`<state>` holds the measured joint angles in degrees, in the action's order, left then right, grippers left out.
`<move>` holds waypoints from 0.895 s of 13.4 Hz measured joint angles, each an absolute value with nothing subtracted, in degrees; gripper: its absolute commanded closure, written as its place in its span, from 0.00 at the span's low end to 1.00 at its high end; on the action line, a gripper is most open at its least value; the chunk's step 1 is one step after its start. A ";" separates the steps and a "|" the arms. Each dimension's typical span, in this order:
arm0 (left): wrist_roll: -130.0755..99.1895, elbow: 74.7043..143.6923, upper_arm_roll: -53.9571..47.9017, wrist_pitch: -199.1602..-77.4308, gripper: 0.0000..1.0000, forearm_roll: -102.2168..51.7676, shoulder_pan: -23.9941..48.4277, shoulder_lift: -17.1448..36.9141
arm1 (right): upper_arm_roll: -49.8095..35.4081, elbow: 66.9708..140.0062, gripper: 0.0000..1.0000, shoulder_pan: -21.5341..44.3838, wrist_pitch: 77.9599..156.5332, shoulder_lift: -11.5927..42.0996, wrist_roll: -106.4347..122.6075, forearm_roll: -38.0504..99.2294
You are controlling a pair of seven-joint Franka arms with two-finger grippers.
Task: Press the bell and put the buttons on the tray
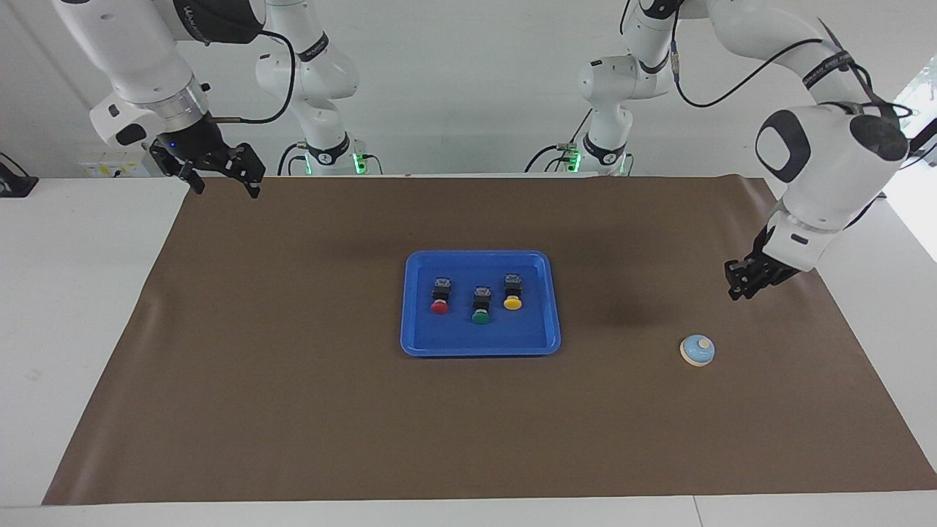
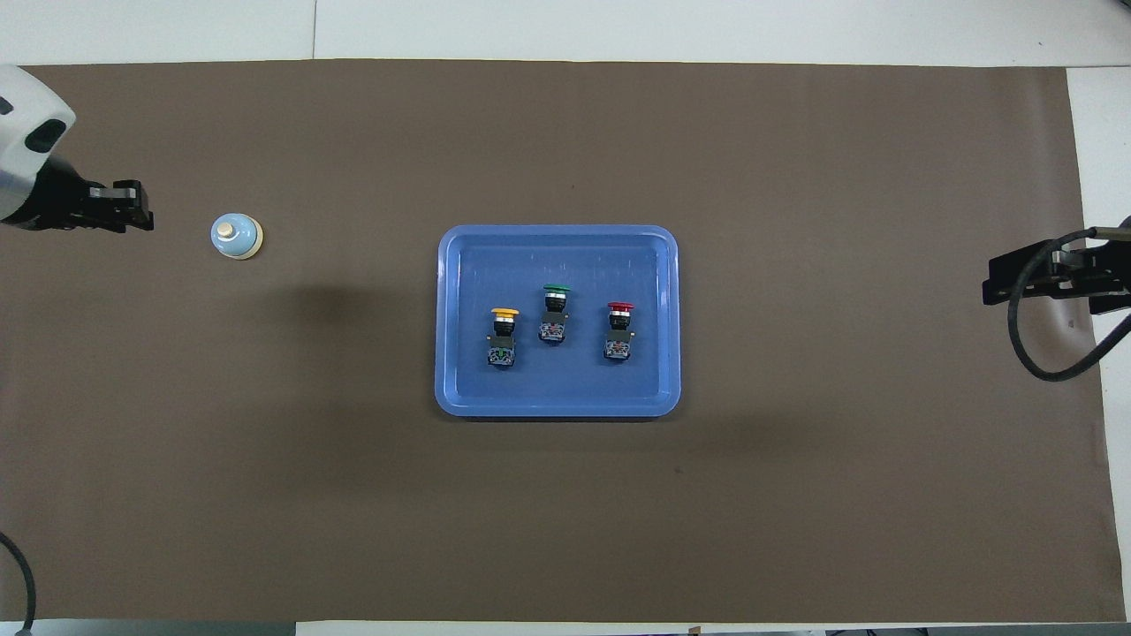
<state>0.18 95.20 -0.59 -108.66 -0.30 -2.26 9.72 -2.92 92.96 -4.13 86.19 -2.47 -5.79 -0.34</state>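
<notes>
Locate the flat rectangular bright-blue plastic tray [image 1: 481, 344] at the middle of the brown paper mat [image 1: 293, 410] that covers the table. All three black-bodied push-button switches lie on their sides inside the tray, apart from one another: the red-capped button [image 1: 440, 296] toward the right arm's end, the green-capped button [image 1: 481, 305] in the middle, the yellow-capped button [image 1: 512, 291] toward the left arm's end.

Find the small light-blue dome bell [image 1: 697, 350] with its cream knob on the mat, well apart from the tray toward the left arm's end, upright.

The left gripper [image 1: 741, 284] hangs in the air beside the bell, not touching it; you cannot tell how far its fingers are apart. It holds nothing.

The right gripper [image 1: 223, 177] waits raised over the mat's edge at the right arm's end, fingers spread wide and empty.
</notes>
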 measured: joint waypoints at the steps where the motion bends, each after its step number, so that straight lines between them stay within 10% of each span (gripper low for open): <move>1: 0.18 95.29 -0.57 -106.74 0.31 -0.30 -2.65 7.60 | -2.92 92.96 0.00 -4.13 86.19 -2.47 -5.79 -0.34; 4: 0.18 95.79 -0.46 -101.30 0.00 -0.30 -2.89 2.75 | -2.92 92.96 0.00 -4.13 86.18 -2.47 -5.79 -0.34; 12: 0.09 97.23 -0.55 -95.04 0.00 -0.30 -2.89 -2.20 | -2.92 92.96 0.00 -4.13 86.19 -2.47 -5.79 -0.34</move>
